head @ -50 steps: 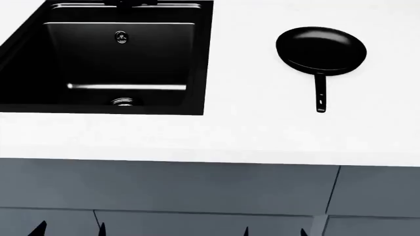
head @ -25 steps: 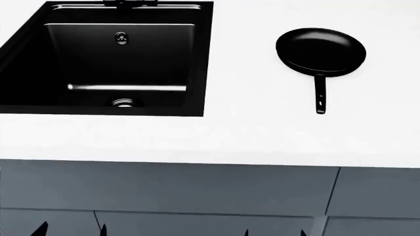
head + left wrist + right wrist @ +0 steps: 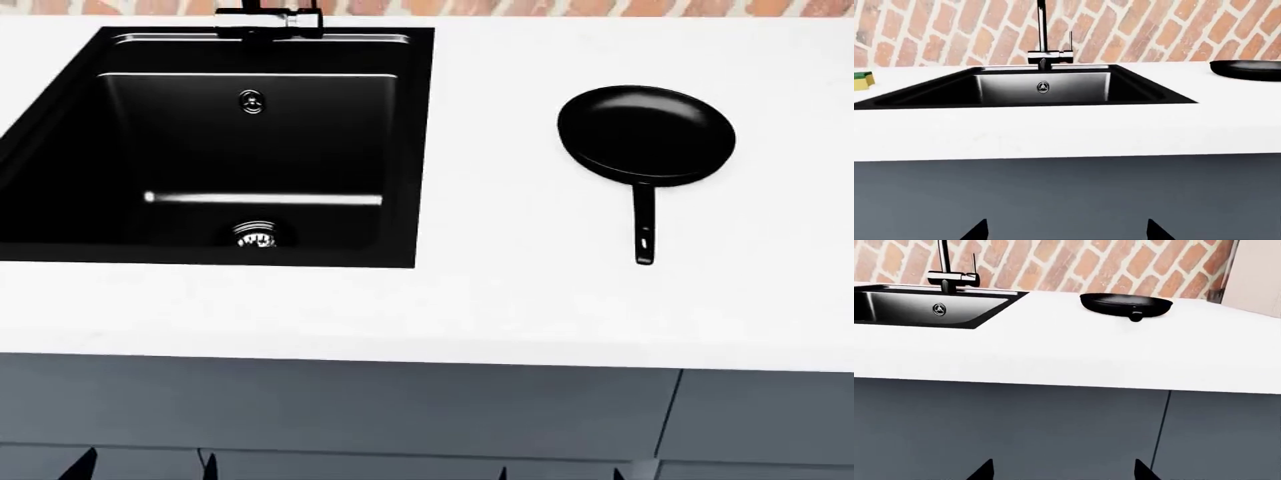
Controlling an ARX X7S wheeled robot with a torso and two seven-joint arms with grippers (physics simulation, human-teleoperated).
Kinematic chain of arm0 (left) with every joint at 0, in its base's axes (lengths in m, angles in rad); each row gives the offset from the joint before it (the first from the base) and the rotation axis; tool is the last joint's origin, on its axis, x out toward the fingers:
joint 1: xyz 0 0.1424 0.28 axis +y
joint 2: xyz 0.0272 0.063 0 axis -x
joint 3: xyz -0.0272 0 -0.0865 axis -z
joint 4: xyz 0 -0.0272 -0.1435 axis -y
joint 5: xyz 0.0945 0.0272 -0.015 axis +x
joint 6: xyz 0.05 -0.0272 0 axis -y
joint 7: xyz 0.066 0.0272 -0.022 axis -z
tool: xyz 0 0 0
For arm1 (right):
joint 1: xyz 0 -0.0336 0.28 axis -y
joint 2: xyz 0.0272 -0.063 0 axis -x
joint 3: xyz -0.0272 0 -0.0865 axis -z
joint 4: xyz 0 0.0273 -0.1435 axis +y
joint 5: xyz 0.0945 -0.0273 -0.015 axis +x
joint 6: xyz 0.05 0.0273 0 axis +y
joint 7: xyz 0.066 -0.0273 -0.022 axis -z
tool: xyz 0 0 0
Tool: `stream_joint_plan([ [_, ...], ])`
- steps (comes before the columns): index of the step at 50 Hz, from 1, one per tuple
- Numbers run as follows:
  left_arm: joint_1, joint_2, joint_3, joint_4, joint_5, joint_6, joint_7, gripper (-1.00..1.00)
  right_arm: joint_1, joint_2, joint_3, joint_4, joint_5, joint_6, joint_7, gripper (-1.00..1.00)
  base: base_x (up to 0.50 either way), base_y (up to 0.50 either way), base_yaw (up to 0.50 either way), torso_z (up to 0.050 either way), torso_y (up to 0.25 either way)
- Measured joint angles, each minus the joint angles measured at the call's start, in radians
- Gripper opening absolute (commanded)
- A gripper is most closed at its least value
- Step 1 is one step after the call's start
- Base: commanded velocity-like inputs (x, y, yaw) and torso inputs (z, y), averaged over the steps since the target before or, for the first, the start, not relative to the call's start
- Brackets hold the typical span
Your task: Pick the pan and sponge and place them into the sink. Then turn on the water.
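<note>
**Sink holds nothing but its fittings; pan and sponge on the bench**

The sink (image 3: 254, 150) is set into the white bench (image 3: 507, 290) at the left of the head view. Inside the black basin only its own fittings show: the round metal drain strainer (image 3: 256, 236) on the floor near the front wall and the small round overflow fitting (image 3: 251, 101) on the far wall. No water shows in it.

The pan (image 3: 646, 135) sits flat on the bench, well to the right of the sink and apart from it, its long handle pointing toward the near edge. Nothing lies in the pan.

The sponge (image 3: 862, 80) shows only in the left wrist view, cut by the picture's edge, on the bench on the side of the sink away from the pan.

The tap (image 3: 1043, 35) stands at the sink's far rim against the brick wall (image 3: 1121, 265), its thin lever (image 3: 1070, 41) upright.

Both grippers are low, in front of the grey cabinet doors (image 3: 400, 410) below the bench. The left gripper (image 3: 1066, 231) and the right gripper (image 3: 1062, 470) each have their fingers spread apart, holding nothing.
</note>
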Motion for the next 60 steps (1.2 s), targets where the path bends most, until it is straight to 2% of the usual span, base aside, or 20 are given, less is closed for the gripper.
stream_joint_plan([
  [10,-0.001,-0.012,0.011,-0.003,-0.015,0.002,-0.007,1.0,0.002,0.01,-0.012,0.002,0.01,0.002,0.014,1.0,0.0,0.0,0.0,0.05,0.0],
  [29,-0.008,-0.028,0.031,0.007,-0.033,-0.027,-0.03,1.0,0.013,0.023,-0.03,0.015,0.034,0.004,0.033,1.0,0.0,0.0,0.0,0.0,0.0],
  [35,-0.029,-0.03,0.041,0.055,-0.045,-0.098,-0.039,1.0,0.034,0.027,-0.029,-0.028,0.063,0.039,0.034,1.0,0.0,0.0,0.0,0.0,0.0],
  [45,-0.128,-0.045,0.032,0.271,-0.125,-0.376,-0.062,1.0,0.112,0.071,0.008,-0.294,0.104,0.312,0.079,1.0,0.0,0.0,0.0,0.0,0.0],
  [54,-0.3,-0.082,-0.02,0.457,-0.24,-0.708,-0.082,1.0,0.275,0.164,0.076,-0.568,0.192,0.73,0.09,1.0,0.0,0.0,0.0,0.0,0.0],
  [60,-0.439,-0.122,-0.066,0.506,-0.311,-0.898,-0.077,1.0,0.418,0.22,0.194,-0.694,0.282,1.009,0.057,1.0,0.0,0.0,0.0,0.0,0.0],
])
